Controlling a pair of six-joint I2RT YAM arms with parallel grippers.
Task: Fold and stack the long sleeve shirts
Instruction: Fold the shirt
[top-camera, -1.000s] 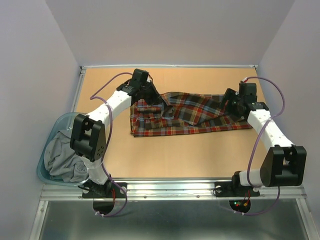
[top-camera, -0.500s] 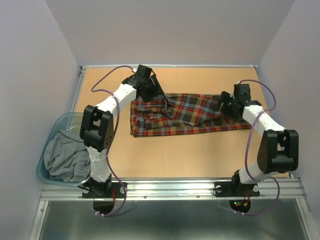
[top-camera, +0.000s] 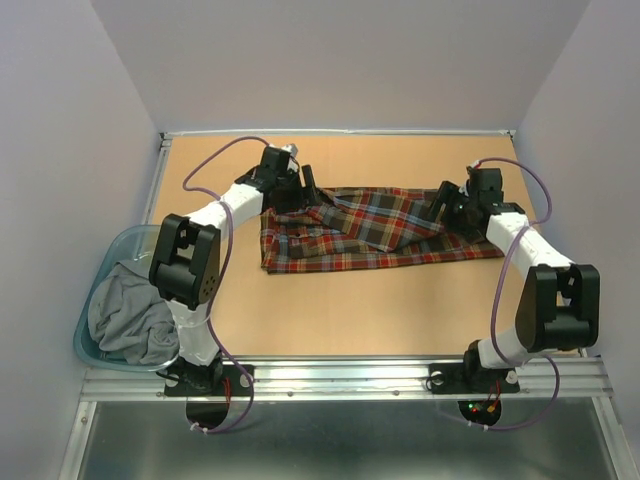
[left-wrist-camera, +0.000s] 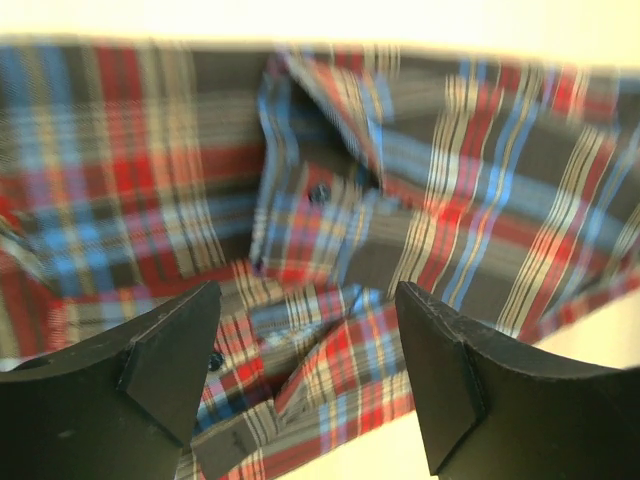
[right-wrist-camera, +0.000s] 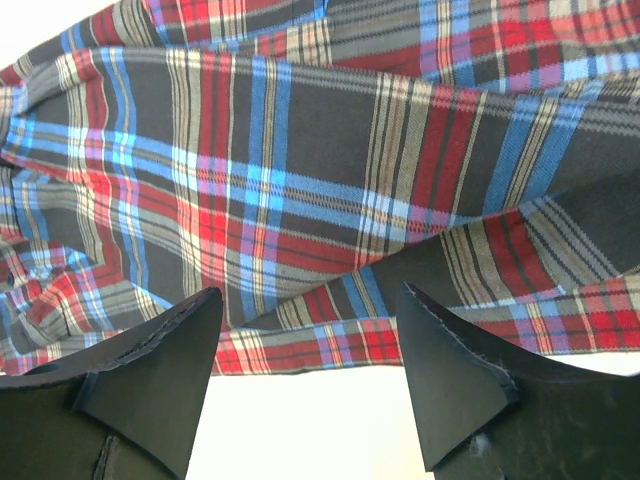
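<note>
Soft, even overhead light fills the top view, leaving only faint shadows on the table (top-camera: 330, 320). Ahead of the left tool (left-wrist-camera: 305, 295) the plaid shirt (left-wrist-camera: 480, 200) is smeared by blur. Ahead of the right tool (right-wrist-camera: 308, 295) its weave is sharp, and the bare table between its jaws washes out white.

top external view: mounted high on the near side of the table (top-camera: 330, 310), angled down, covering all of it. left and right wrist views: very close, angled down onto opposite ends of the plaid shirt (top-camera: 380, 235) (left-wrist-camera: 480, 200) (right-wrist-camera: 300, 200). all views share this shirt.
</note>
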